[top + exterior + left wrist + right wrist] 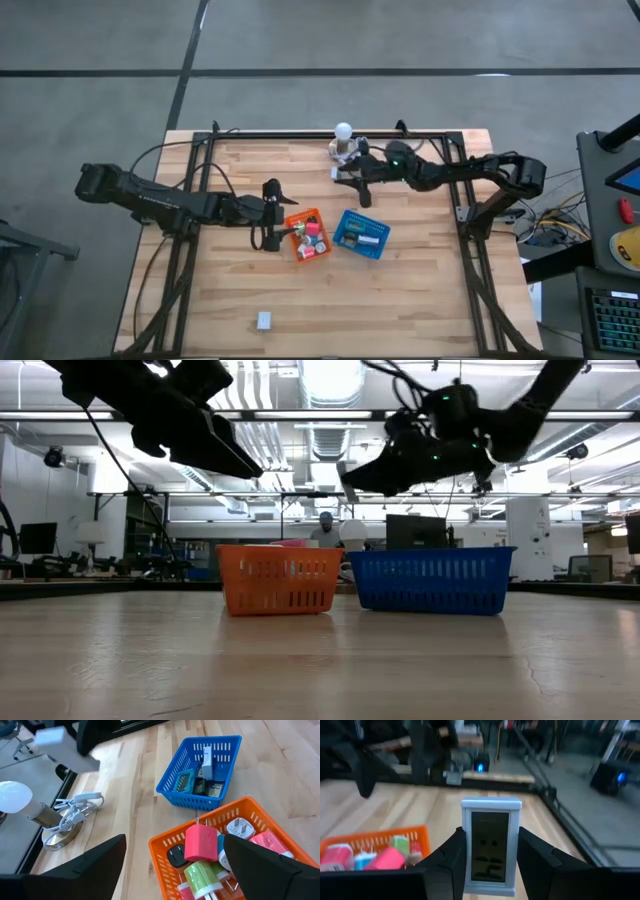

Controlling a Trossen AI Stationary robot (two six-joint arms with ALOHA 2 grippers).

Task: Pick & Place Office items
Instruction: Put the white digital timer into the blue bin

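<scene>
1. Two baskets sit side by side on the wooden counter [400,290]: an orange basket [307,235] and a blue basket [361,235], close together but apart.
2. Left jaws [270,215] stand wide and hold nothing, raised above the counter just beside the orange basket's outer edge.
3. Between and just ahead of those jaws, the orange basket holds a pink plug adapter [201,843], a green one [201,880] and a white one [241,827], with a black piece [176,855] against the wall.
4. Beyond them, the blue basket holds a white upright piece [207,762] and flat teal-framed items [184,782].
5. Right jaws [491,865] are clamped on a small grey digital clock [490,847], held upright between both fingers, raised off the counter near a white bulb lamp [344,140] with its coiled cable.
6. One small white block [264,321] lies alone on the counter, well apart from both jaws.
</scene>
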